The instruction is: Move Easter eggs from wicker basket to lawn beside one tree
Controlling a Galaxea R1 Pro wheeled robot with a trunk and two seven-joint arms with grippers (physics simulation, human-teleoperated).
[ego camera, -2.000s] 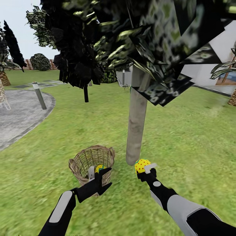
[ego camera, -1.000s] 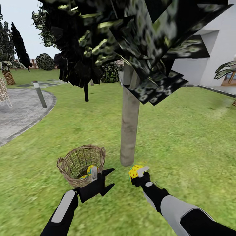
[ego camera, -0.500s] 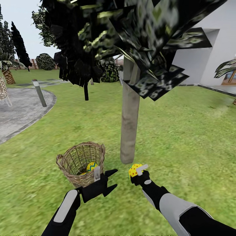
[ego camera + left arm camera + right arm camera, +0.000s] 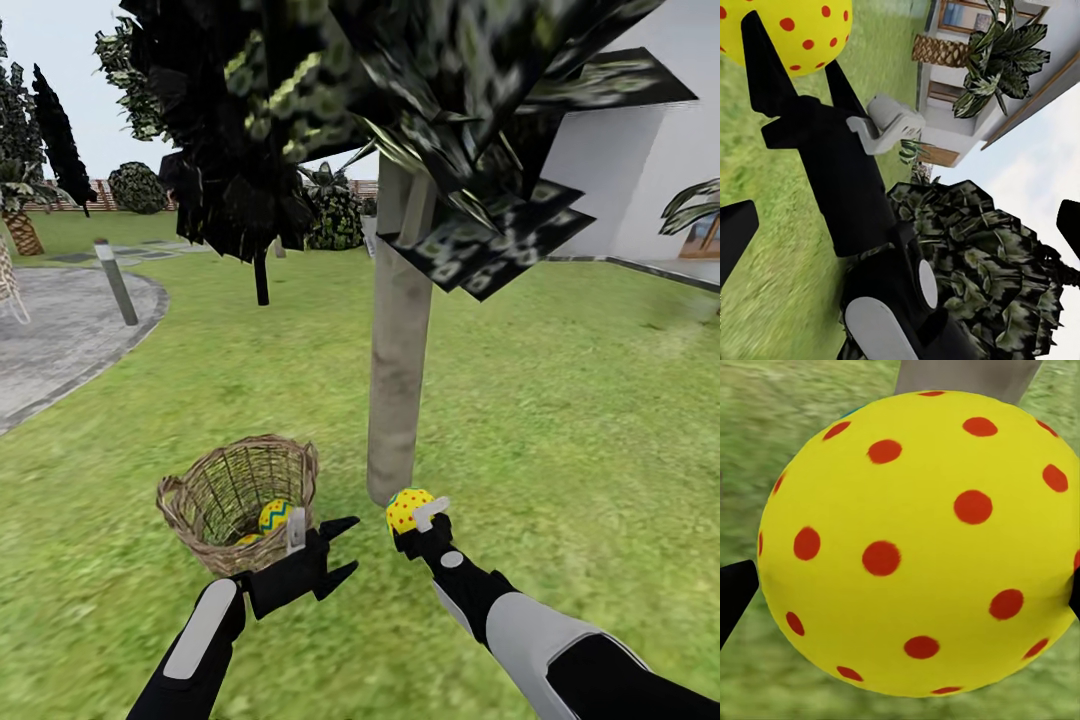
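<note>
The wicker basket (image 4: 200, 500) stands on the lawn (image 4: 560, 400) just left of the tree (image 4: 398, 370) with the pale trunk. One Easter egg (image 4: 275, 516) lies inside it, and the yellow edge of a second egg (image 4: 250, 540) shows beside it. My right gripper (image 4: 415, 515) is shut on the third egg (image 4: 403, 508) at the foot of the trunk, above the grass. That egg (image 4: 919, 544) is large in the right wrist view, and the same egg (image 4: 787, 30) shows in the left wrist view. My left gripper (image 4: 345, 547) is open and holds nothing, by the basket's near right side.
A grey paved patio (image 4: 60, 340) with a short bollard (image 4: 117, 282) lies at the left. A thin black-trunked tree (image 4: 262, 280) stands behind the basket, and a white house (image 4: 630, 180) at the right. Dark leaf clumps (image 4: 400, 100) hang overhead. Open grass spreads right of the trunk.
The whole view has shifted, so the camera moved. The right gripper keeps the egg by the trunk's foot. The left gripper now sits further right of the basket than two seconds ago.
</note>
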